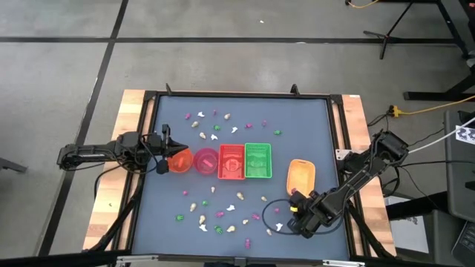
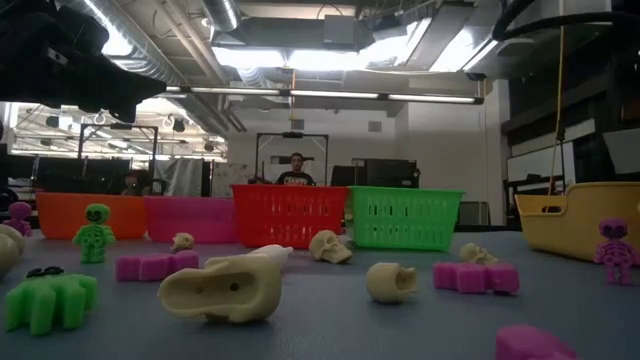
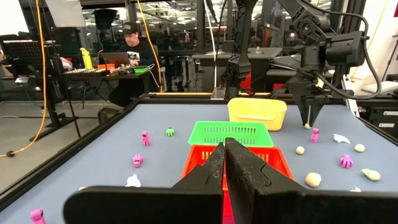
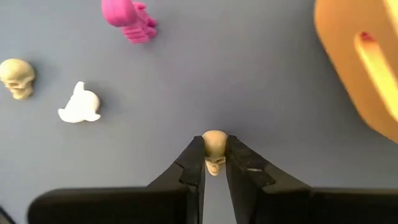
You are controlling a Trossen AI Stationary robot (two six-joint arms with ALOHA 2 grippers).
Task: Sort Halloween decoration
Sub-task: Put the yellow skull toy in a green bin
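Tiny pink, green, white and cream trinkets lie scattered on the dark mat, one group toward the far edge (image 1: 215, 122) and one toward the near edge (image 1: 223, 215). My right gripper (image 4: 214, 163), just off the near end of the yellow tray (image 1: 300, 174), points down and is shut on a cream skull (image 4: 214, 148). A white ghost (image 4: 79, 106), another cream skull (image 4: 17, 76) and a pink skeleton (image 4: 130, 18) lie on the mat beyond it. My left gripper (image 3: 224, 158) is shut and empty, level, beside the orange bowl (image 1: 179, 161). My right gripper pinches the cream skull by its two sides (image 4: 214, 142) between the free ends of its fingers (image 4: 193, 158). The fingers come from above, pointing down. The skull's crown sticks out past the fingertips; whether it is lifted clear of the mat, I cannot tell.
A row stands across the table's middle: orange bowl, pink bowl (image 1: 205, 161), red basket (image 1: 231, 161), green basket (image 1: 257, 161); the yellow tray sits to their right. A raised black frame (image 1: 237, 95) borders the mat. People sit at desks (image 3: 130, 46) beyond the table.
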